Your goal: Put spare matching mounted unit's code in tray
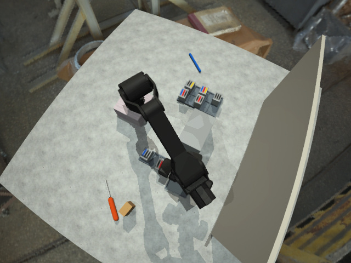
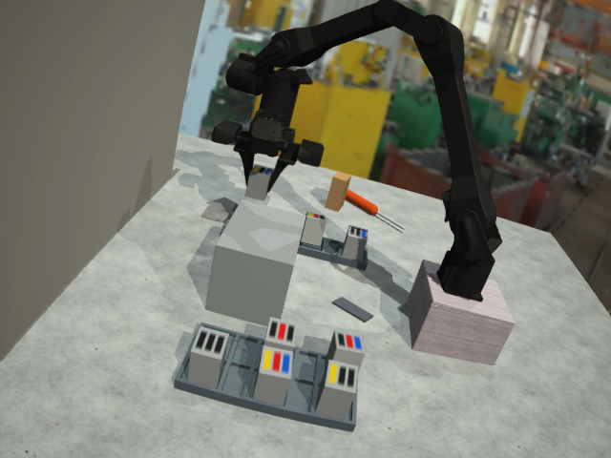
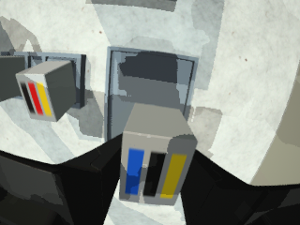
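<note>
My gripper (image 2: 259, 183) (image 3: 153, 142) is shut on a grey spare block (image 2: 256, 189) (image 3: 153, 130) with blue, black and yellow stripes. It holds the block in the air just above a flat blue-grey tray (image 3: 112, 88) (image 1: 171, 187), behind the large grey mounted unit (image 2: 251, 256) (image 1: 198, 127). A small rack (image 2: 330, 250) (image 1: 153, 163) beside the tray holds a block with black, red and yellow stripes (image 2: 313, 229) (image 3: 44, 90) and a blue-striped one (image 2: 356, 240) (image 1: 147, 154). In the overhead view my arm hides the gripper and the held block.
A spare rack (image 2: 237, 391) (image 1: 211, 112) with several striped blocks stands near the front. A screwdriver (image 1: 113, 209) (image 2: 361, 200), a tan block (image 1: 126, 208) (image 2: 338, 191), a blue pen (image 1: 194, 62) and a dark plate (image 2: 352, 308) lie around. A tall panel (image 1: 269, 170) (image 2: 89, 123) borders the table.
</note>
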Action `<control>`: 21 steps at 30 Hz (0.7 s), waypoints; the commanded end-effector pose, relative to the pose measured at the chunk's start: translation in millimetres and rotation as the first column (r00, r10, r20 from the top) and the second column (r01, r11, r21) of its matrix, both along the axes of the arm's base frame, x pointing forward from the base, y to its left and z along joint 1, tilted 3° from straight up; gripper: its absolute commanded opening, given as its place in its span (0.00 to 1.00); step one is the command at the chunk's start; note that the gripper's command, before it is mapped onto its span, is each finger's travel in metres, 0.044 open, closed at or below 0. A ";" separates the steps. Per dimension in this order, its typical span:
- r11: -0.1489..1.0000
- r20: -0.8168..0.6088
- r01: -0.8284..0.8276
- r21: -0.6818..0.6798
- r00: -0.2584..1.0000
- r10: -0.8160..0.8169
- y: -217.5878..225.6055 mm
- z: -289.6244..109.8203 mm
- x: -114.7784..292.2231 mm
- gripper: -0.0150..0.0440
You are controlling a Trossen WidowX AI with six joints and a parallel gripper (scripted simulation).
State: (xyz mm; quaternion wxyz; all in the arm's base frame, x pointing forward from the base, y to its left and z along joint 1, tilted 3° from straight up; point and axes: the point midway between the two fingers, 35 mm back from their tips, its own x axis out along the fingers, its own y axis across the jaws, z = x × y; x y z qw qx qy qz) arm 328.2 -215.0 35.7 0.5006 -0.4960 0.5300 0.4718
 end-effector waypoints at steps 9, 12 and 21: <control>1.000 -0.004 -0.006 -0.001 1.000 0.006 -0.2 -13.4 -1.8 0.25; 1.000 -0.004 -0.006 -0.001 1.000 0.006 -0.2 -16.3 -2.2 0.25; 1.000 -0.004 -0.006 -0.001 1.000 0.006 0.0 -24.9 -3.3 0.25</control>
